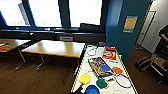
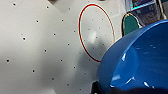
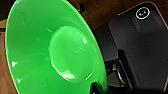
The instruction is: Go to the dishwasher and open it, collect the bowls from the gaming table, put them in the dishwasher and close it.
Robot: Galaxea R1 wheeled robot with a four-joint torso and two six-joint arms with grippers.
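The gaming table (image 1: 82,67) is white-topped with a yellow and black edge and runs away from me at lower right. A yellow paddle (image 1: 85,79) sits near its left edge. Beside it is the blue bowl (image 1: 92,89), large in the left wrist view (image 2: 140,60), and my left gripper (image 2: 98,88) is shut on its rim just above the speckled top (image 2: 37,50). My right gripper (image 3: 96,87) is shut on a green bowl (image 3: 50,50), held tilted over the wooden floor (image 3: 100,10). An orange round piece (image 1: 117,70) lies further along.
Game boxes (image 1: 100,65) (image 1: 109,53), a green paddle (image 1: 102,83), a blue-rimmed hoop racket (image 1: 123,81) and a red ring (image 2: 96,32) share the top. Wooden tables (image 1: 57,48) stand left, a teal pillar (image 1: 122,27) behind. A person (image 1: 163,35) and a bag (image 1: 143,63) are right.
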